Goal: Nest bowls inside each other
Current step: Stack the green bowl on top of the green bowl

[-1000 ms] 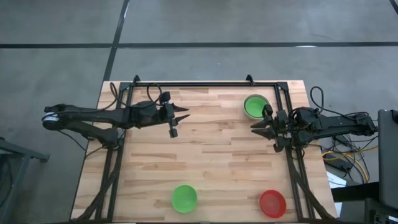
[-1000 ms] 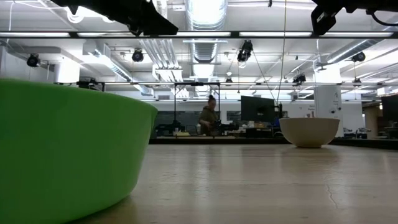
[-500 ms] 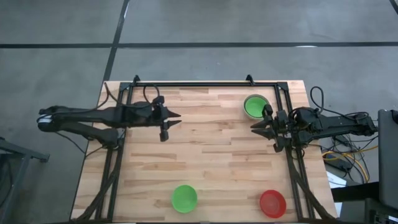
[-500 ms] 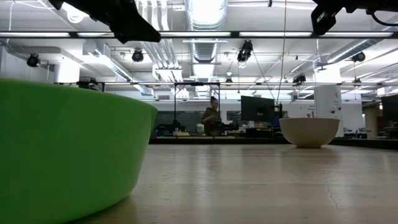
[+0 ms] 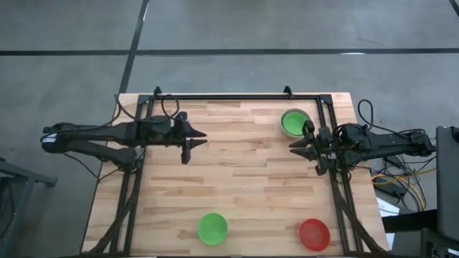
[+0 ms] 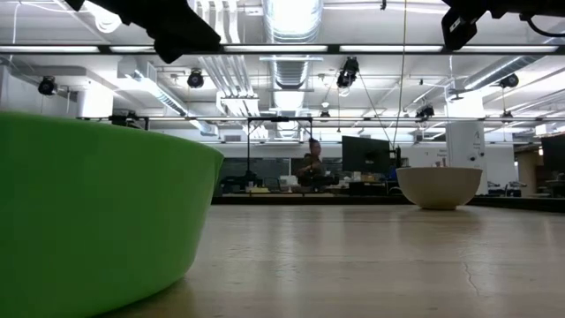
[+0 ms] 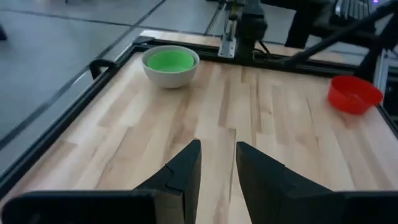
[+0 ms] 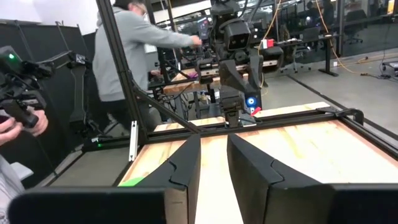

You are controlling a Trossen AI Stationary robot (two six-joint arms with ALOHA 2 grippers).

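A pale bowl (image 5: 294,122) with a green bowl (image 7: 169,60) nested inside it stands on its base at the far right of the table. Another green bowl (image 5: 212,228) sits near the front edge, and a red bowl (image 5: 315,234) stands at the front right. My left gripper (image 5: 203,137) hovers open above the table's left half, pointing toward the right edge, with nothing between its fingers (image 7: 186,168). My right gripper (image 5: 292,147) hangs open just in front of the pale bowl, pointing level toward the left edge, also with nothing in it.
A black frame (image 5: 237,95) runs along the table's far edge and down both sides. The bare wood in the middle (image 5: 244,179) is free room. A person in a grey hoodie (image 8: 127,50) stands beyond the table's left side.
My left gripper has drawn back toward the table's left edge and rolled about its own axis; its fingers stay apart as before.
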